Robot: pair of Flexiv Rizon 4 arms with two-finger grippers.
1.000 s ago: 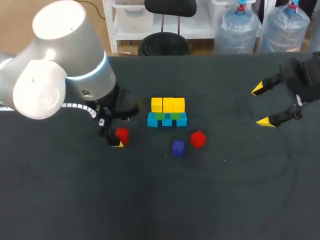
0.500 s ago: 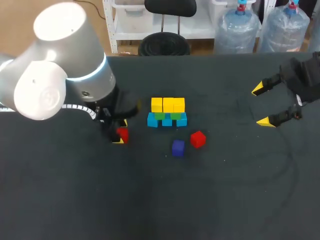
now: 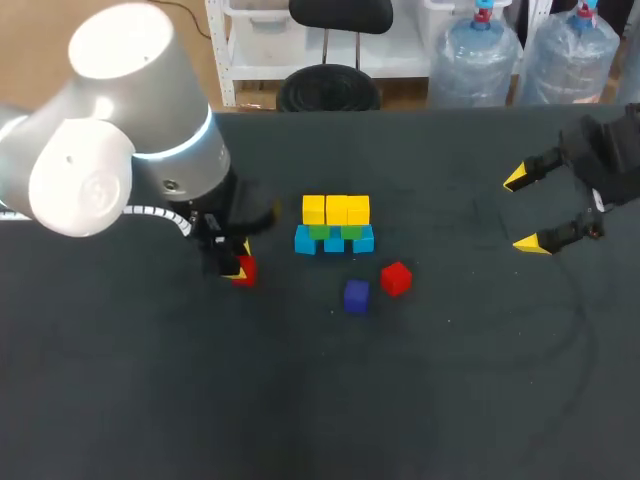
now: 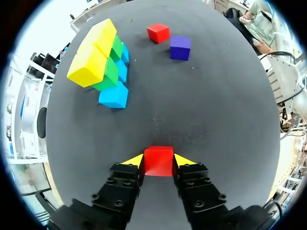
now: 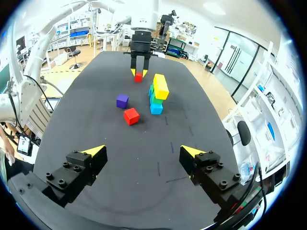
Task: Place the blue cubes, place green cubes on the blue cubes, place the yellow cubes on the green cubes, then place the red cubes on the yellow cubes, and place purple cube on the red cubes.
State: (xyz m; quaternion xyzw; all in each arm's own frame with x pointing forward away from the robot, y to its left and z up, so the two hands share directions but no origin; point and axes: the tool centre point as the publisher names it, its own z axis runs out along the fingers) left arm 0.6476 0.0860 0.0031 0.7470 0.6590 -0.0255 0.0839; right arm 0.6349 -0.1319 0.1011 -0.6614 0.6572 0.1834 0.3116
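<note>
A stack stands mid-table: blue cubes (image 3: pixel 335 242) at the base, green cubes (image 3: pixel 337 232) on them, a row of yellow cubes (image 3: pixel 335 210) on top. In the left wrist view the stack's yellow cubes (image 4: pixel 93 51) lie ahead of the fingers. My left gripper (image 3: pixel 238 268) is down on the table to the stack's left, and its yellow tips press both sides of a red cube (image 4: pixel 159 160). A second red cube (image 3: pixel 396 278) and the purple cube (image 3: pixel 356 295) lie loose in front of the stack. My right gripper (image 3: pixel 524 211) hangs open and empty far to the right.
The dark table (image 3: pixel 450 380) has wide bare room in front and to the right. The left arm's big grey body (image 3: pixel 110 130) covers the table's back left.
The left gripper's fingers have come together on the red cube beside the stack. The right arm and the other cubes have not moved.
</note>
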